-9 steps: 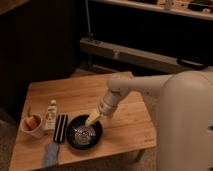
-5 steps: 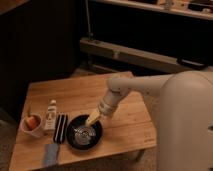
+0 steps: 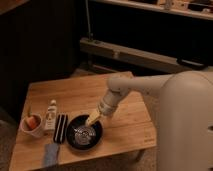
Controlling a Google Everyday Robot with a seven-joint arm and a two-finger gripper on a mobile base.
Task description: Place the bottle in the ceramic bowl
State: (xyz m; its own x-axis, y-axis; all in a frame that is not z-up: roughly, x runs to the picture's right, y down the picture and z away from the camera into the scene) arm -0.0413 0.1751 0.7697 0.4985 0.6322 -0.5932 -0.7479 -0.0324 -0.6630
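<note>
Well, the robot's pale body (image 3: 187, 125) fills the right side of the view, and its arm (image 3: 117, 92) reaches out leftward and down over the wooden table (image 3: 80, 92). The table's light top is angled, with one corner nearest the robot.

Near the front edge sits the ceramic bowl (image 3: 75, 142), round, black and shallow, with a silvery shine in its middle. Nothing lies inside it that I can make out. Just left of the bowl, a black ridged block (image 3: 61, 128) lies lengthwise, touching or almost touching the rim. In front of that block, at the table's front edge, is a blue cloth-like thing (image 3: 50, 155).

The bottle (image 3: 51, 116) lies on the tabletop on the far side of the block from the bowl, with its cap pointing away towards the back of the table. It is not in the bowl, and nothing holds it. Left of it stands a small white cup (image 3: 33, 126) with something orange inside.

The gripper (image 3: 93, 118), yellowish at the tip, hangs over the bowl's back-right rim, well apart from the bottle. Whether it is open or closed I cannot tell.
</note>
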